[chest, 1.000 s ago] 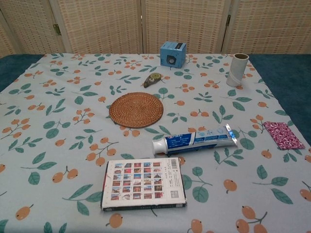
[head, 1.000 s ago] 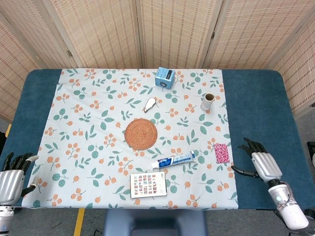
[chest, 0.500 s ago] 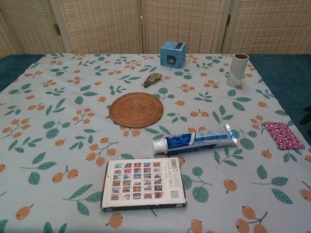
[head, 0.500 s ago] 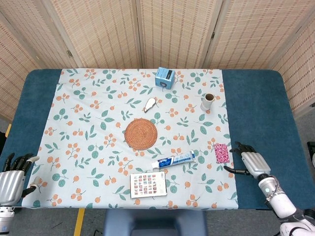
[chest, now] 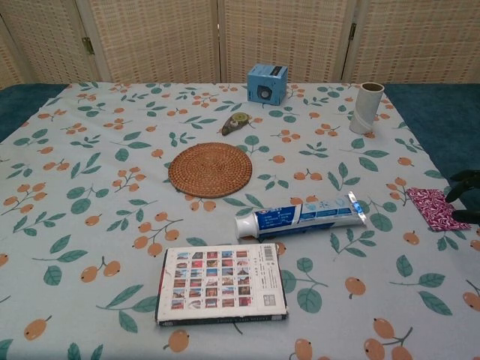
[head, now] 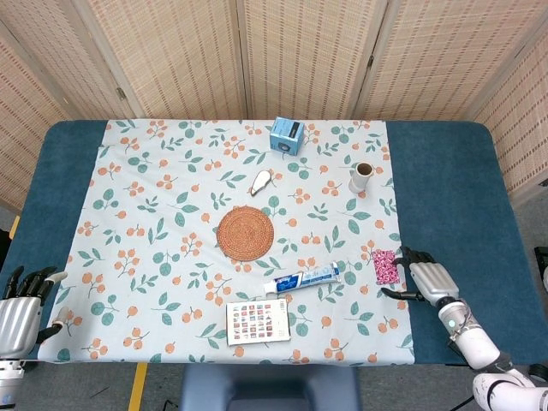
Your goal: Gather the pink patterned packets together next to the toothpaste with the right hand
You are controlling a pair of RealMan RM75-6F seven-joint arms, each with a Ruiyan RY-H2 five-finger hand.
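The right hand [head: 431, 281] lies at the right edge of the floral tablecloth [head: 154, 214], just beside the pink patterned packet [head: 385, 266] — its dark fingertips [chest: 463, 178] reach up to the packet's right side, and whether they touch it cannot be told. The fingers are spread and nothing is held in them. The packet lies flat on the cloth, to the right of the toothpaste tube [head: 300, 278] and apart from it; the tube lies on its side with the white cap toward the left. In front of the tube, nearer the robot, a book [head: 258, 322] with a grid of small pictures on its cover lies flat.

A round woven coaster [head: 245, 234] sits near the middle of the cloth. Beyond it are a small correction-tape dispenser [head: 262, 180] and a blue box [head: 288, 134], and to the right a cardboard tube [head: 360, 176] stands upright.

The left hand [head: 20, 306] is held above the near left corner of the blue table [head: 445, 180] — fingers apart, empty.
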